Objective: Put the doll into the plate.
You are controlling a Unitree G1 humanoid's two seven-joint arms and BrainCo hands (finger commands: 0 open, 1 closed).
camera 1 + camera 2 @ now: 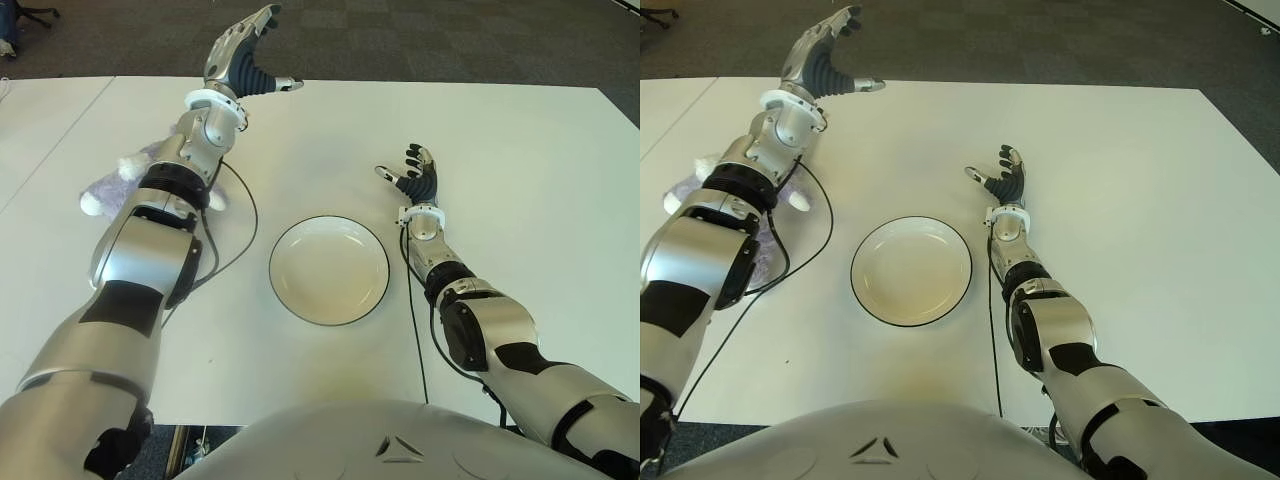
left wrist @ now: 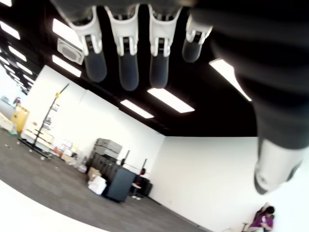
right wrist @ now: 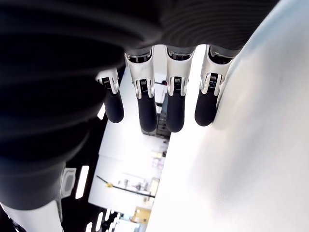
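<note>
left hand (image 1: 250, 55) raised, fingers spread, empty | right hand (image 1: 415, 175) open beside plate (image 1: 329, 270) | plush doll (image 1: 112, 185) lay half-hidden under left forearm, outside plate | risk: forearm or cable (image 1: 240, 215) could nudge doll away

A big white desk (image 1: 520, 160) fills most of the view. A round white plate (image 1: 329, 270) with a thin dark rim sits on it near the middle, a bit toward the front edge. The plate has nothing in it. At about 10 o'clock from the plate, near the left side of the desk, lies a soft doll (image 1: 108, 188) in white and pale purple, partly hidden behind the robot's arm. A thin black cable (image 1: 243, 225) curves over the desk between the doll and the plate. Another black cable (image 1: 415, 330) runs at 3 o'clock from the plate, going down to the front edge.
</note>
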